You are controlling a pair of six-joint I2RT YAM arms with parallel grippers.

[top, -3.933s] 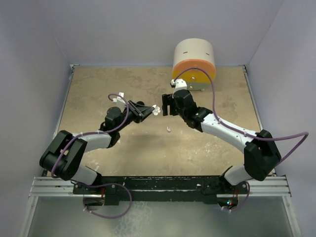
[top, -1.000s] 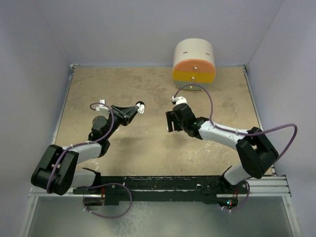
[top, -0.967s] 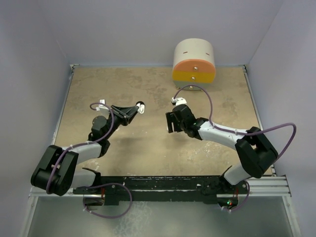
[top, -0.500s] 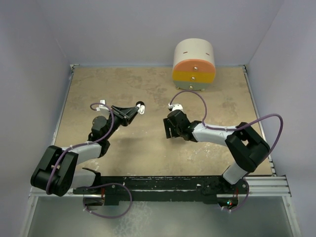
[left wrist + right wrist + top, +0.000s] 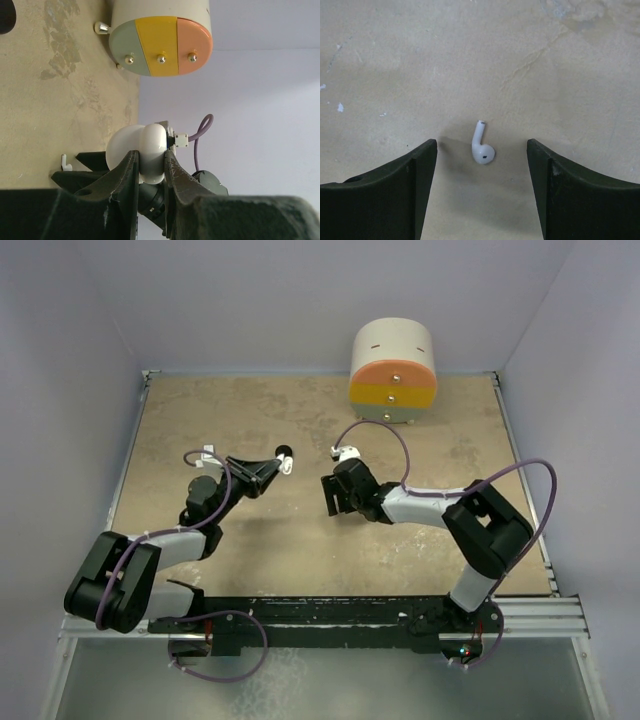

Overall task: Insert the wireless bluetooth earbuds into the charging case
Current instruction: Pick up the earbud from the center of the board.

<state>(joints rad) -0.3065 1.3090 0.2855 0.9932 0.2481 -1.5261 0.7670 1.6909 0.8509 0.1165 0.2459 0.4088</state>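
A single white earbud (image 5: 482,148) lies on the tan tabletop with its stem pointing away from the camera. My right gripper (image 5: 481,145) hangs open just above it, one finger on each side, touching nothing. In the top view this gripper (image 5: 331,497) points down and hides the earbud. The white charging case (image 5: 149,155) shows two rounded lobes and is pinched between my left gripper's fingers (image 5: 125,175). My left gripper (image 5: 276,462) holds the case (image 5: 285,457) above the table, left of the right gripper.
A round cream container (image 5: 392,365) with orange, yellow and green drawer fronts and small knobs (image 5: 160,37) stands at the table's back edge. Lilac walls enclose the table (image 5: 200,420) on three sides. The arms' rail runs along the near edge.
My right gripper has moved slightly towards the near side, coming down over the earbud, still open. The left arm and the case have moved left.
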